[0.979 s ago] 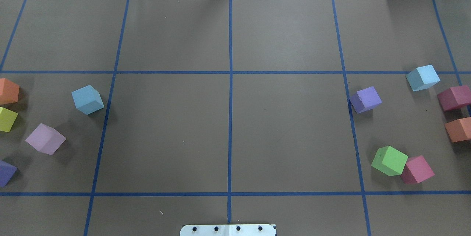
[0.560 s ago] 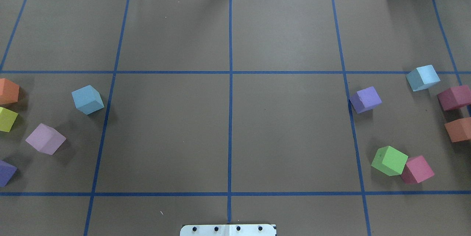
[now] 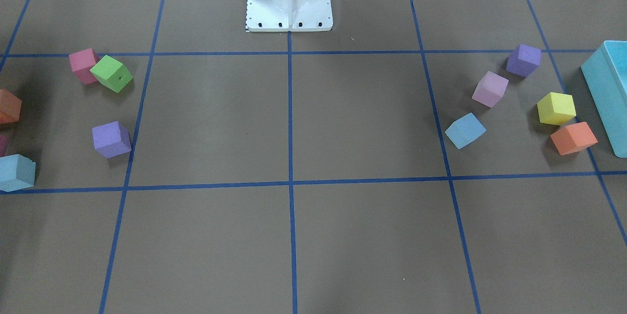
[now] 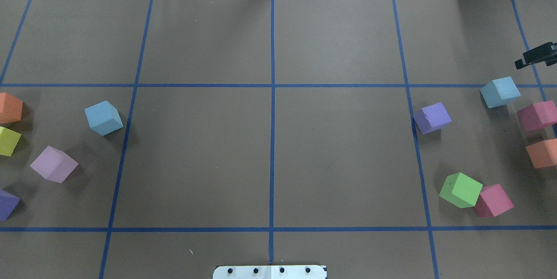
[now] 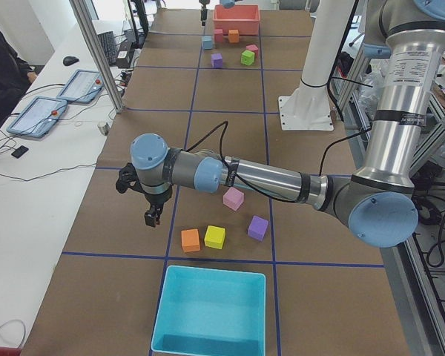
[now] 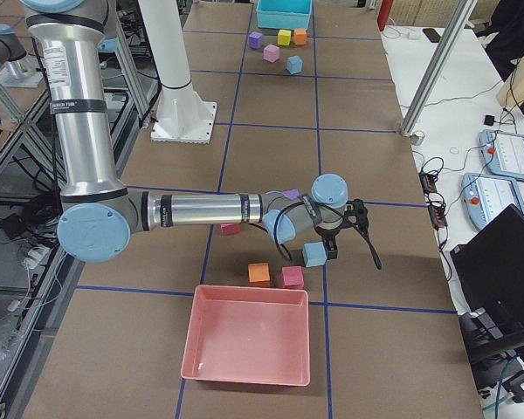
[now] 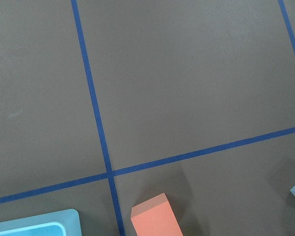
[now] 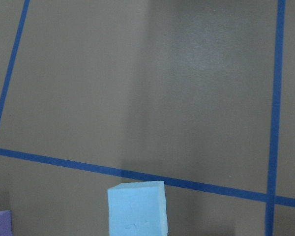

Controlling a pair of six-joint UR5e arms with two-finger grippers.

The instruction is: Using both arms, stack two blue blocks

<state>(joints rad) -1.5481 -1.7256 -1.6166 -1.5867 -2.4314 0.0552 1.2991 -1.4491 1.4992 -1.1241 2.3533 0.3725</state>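
Blue block (image 4: 500, 92) clear of right pincer (image 4: 523, 62)

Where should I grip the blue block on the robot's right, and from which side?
Come straight down and close on two opposite side faces of the blue block. It is a cube lying flat, apart from the nearest pink cube and purple cube, so its sides look free. It sits skewed to the tape lines, so the jaws probably need turning to match its faces.
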